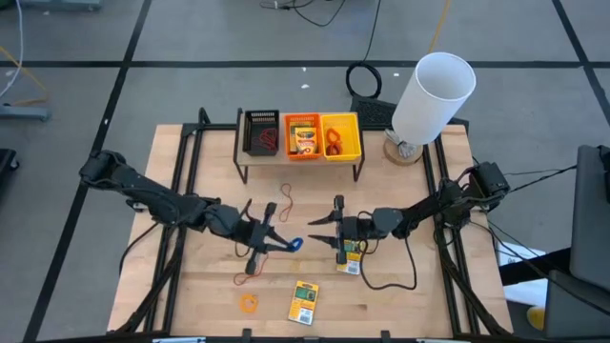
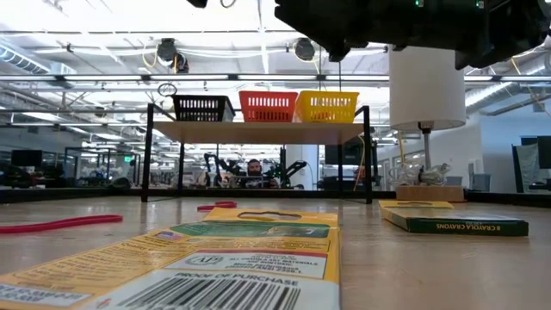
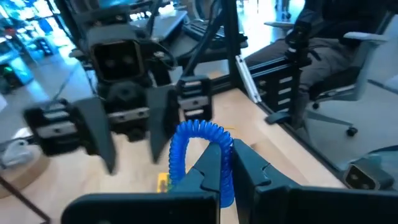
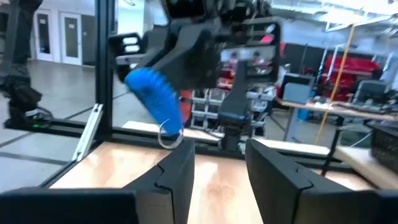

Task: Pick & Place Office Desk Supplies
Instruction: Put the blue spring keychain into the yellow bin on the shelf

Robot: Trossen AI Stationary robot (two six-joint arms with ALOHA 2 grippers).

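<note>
Left gripper (image 1: 286,244) clamped on one blue coiled band (image 1: 294,242), mid-table. Right gripper (image 1: 319,230) half-open, holding nothing, facing it, above one yellow crayon pack (image 1: 349,258). Second pack (image 1: 304,302) near front edge. Three bins (image 1: 302,135) on shelf.

3 bins (image 1: 300,136) on shelf (image 1: 300,164)

Counted: two yellow packs (image 1: 304,302) on the table, three bins (image 1: 302,135) on the shelf, one white cylinder (image 1: 433,93), two arms (image 1: 152,197)
</note>
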